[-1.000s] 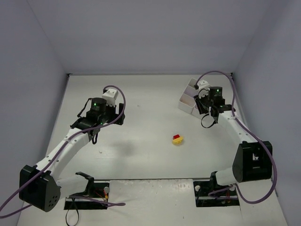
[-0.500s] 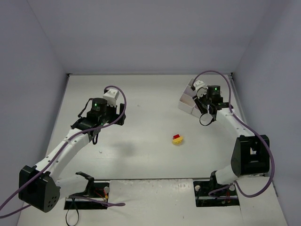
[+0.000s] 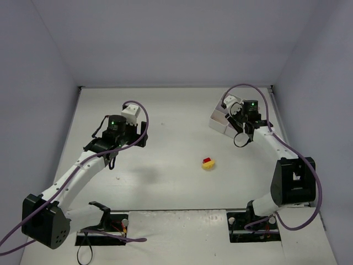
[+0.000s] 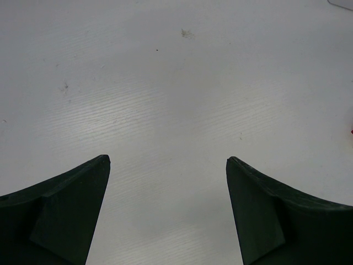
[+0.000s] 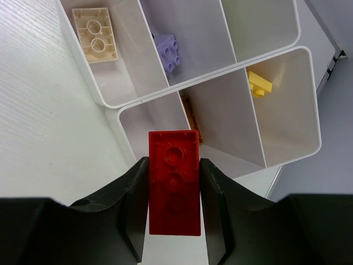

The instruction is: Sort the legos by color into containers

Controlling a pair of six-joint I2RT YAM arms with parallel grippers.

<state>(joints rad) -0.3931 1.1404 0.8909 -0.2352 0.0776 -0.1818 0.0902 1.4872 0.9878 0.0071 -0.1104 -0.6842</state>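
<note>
The right gripper [image 5: 174, 165] is clenched on a red eight-stud brick [image 5: 174, 187], hovering at the near edge of the six-compartment white tray [image 5: 309, 127]. In the tray, a cream brick [image 5: 95, 34] lies at 11 o'clock of the red one, a lavender brick [image 5: 168, 52] at 12 and a yellow brick [image 5: 259, 84] at 1. The left gripper [image 4: 168, 165] hangs released over the bare table [image 4: 176, 83]. A red-on-yellow stack [image 3: 208, 163] sits mid-table, at 7 o'clock from the tray.
</note>
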